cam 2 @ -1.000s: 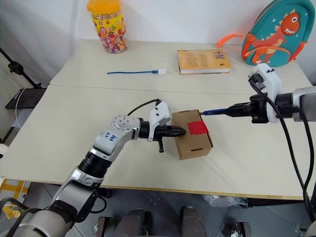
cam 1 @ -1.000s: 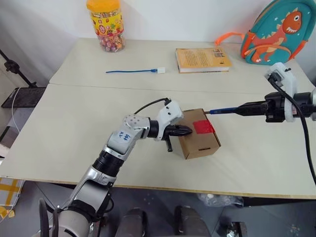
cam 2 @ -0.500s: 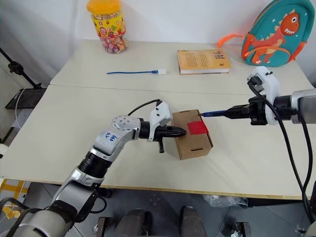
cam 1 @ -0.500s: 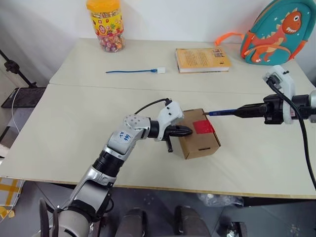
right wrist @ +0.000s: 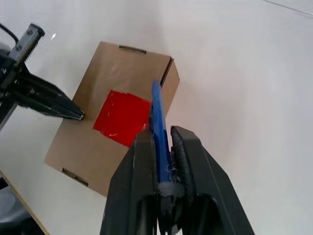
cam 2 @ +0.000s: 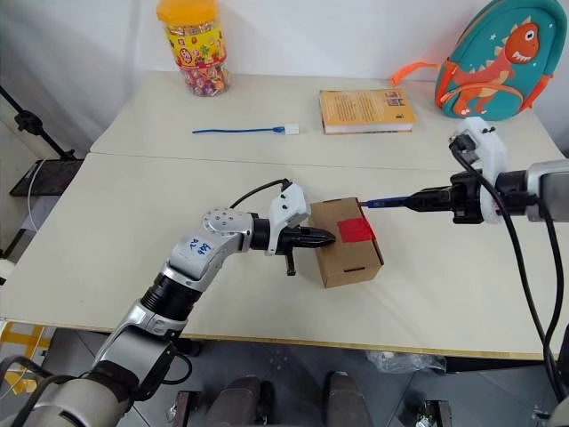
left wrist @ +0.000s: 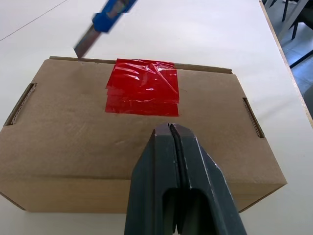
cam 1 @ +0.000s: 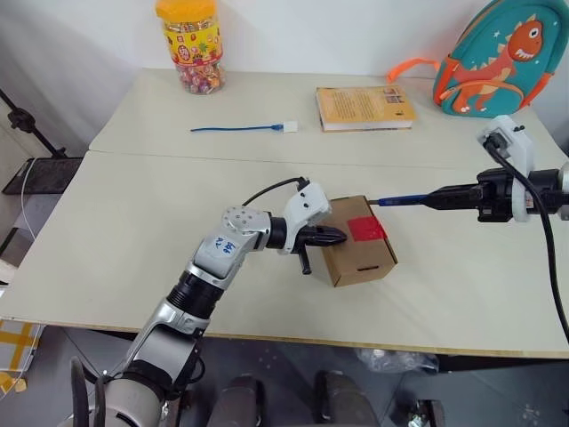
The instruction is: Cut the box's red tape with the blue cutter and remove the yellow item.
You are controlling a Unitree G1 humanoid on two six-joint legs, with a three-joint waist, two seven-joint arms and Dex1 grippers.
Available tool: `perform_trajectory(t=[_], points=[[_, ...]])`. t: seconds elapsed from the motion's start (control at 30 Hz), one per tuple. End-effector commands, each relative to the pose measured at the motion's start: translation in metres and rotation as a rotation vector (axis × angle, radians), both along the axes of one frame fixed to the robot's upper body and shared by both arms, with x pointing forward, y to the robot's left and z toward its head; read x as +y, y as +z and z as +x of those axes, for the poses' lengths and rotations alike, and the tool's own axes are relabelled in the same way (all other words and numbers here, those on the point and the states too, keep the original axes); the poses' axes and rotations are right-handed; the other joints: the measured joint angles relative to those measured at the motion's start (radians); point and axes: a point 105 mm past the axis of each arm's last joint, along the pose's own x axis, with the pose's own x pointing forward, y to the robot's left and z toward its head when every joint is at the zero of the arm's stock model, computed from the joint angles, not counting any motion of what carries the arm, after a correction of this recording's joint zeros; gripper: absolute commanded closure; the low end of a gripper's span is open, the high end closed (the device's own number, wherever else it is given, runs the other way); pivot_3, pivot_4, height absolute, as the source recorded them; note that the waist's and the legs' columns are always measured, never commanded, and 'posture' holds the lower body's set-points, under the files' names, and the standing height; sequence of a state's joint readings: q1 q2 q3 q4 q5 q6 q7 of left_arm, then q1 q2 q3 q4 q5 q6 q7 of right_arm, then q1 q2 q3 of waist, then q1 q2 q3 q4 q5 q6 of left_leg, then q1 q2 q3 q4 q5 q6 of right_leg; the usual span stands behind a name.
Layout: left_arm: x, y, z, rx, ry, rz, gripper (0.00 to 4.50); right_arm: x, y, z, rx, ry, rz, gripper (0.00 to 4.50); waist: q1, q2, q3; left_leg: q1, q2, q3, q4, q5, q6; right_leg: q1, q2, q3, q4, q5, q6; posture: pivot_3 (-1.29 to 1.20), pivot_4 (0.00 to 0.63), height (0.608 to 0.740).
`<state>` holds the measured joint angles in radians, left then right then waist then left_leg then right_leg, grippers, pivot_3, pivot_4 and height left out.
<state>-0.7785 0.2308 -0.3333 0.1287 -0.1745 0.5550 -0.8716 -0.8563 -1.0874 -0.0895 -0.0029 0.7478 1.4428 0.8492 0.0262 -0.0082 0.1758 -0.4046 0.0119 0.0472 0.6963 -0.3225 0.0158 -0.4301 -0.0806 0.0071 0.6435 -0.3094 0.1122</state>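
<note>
**Blade at the box edge, tape not yet cut**

The left tool (cam 1: 333, 236) has its two black fingers pressed together with nothing between them, and the tip rests on the top of the box (cam 1: 356, 258), near its edge. It seems to work as a stopper, so the carton does not slide on the surface (cam 1: 133, 222) when the blade pushes from the other side.

The right tool (cam 1: 458, 197) is clamped on the blue cutter (cam 1: 400, 201). The cutter slants down and sticks out beyond the fingertips toward the box. In the left wrist view the metal blade (left wrist: 84, 45) is at the far top edge of the box, just beside the corner of the red tape (left wrist: 143, 87), but not on it. I cannot tell if the blade really touches the cardboard.

The red tape sits on the lid between the two tools, closer to the left tool's tip than to the right tool's fingers. It looks whole and a little wrinkled, so I judge the cutting step is only about to start. The blade probably must go sideways along the seam to cross the tape.

The yellow item is not to be seen; I suppose it is inside the closed box.

Far behind both tools stand a candy jar (cam 1: 191, 44), a blue cable (cam 1: 240, 128), a book (cam 1: 364, 107) and a backpack (cam 1: 498, 58), well apart from the work.
</note>
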Motion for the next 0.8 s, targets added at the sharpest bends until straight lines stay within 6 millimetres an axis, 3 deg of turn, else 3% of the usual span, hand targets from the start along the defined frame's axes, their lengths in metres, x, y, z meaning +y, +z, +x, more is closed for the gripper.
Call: perform_trajectory(t=[0.03,0.43,0.8], points=[[-0.003,-0.012,-0.005,0.031,-0.016,0.036,4.50,0.000,0.017,-0.002,-0.062,0.002,0.022,4.34,0.000,0.000,0.000,0.000,0.000,0.000,0.000,0.000,0.000,0.000,0.000,0.000,0.000,0.000,0.000,0.00,0.150,0.740],[-0.003,-0.013,-0.006,0.035,-0.020,0.038,4.50,-0.003,0.000,-0.003,-0.039,-0.008,-0.038,4.34,0.000,0.000,0.000,0.000,0.000,0.000,0.000,0.000,0.000,0.000,0.000,0.000,0.000,0.000,0.000,0.00,0.150,0.740],[-0.003,-0.014,-0.007,0.039,-0.019,0.038,4.50,0.002,-0.001,-0.004,-0.032,0.009,-0.030,4.34,0.000,0.000,0.000,0.000,0.000,0.000,0.000,0.000,0.000,0.000,0.000,0.000,0.000,0.000,0.000,0.00,0.150,0.740]])
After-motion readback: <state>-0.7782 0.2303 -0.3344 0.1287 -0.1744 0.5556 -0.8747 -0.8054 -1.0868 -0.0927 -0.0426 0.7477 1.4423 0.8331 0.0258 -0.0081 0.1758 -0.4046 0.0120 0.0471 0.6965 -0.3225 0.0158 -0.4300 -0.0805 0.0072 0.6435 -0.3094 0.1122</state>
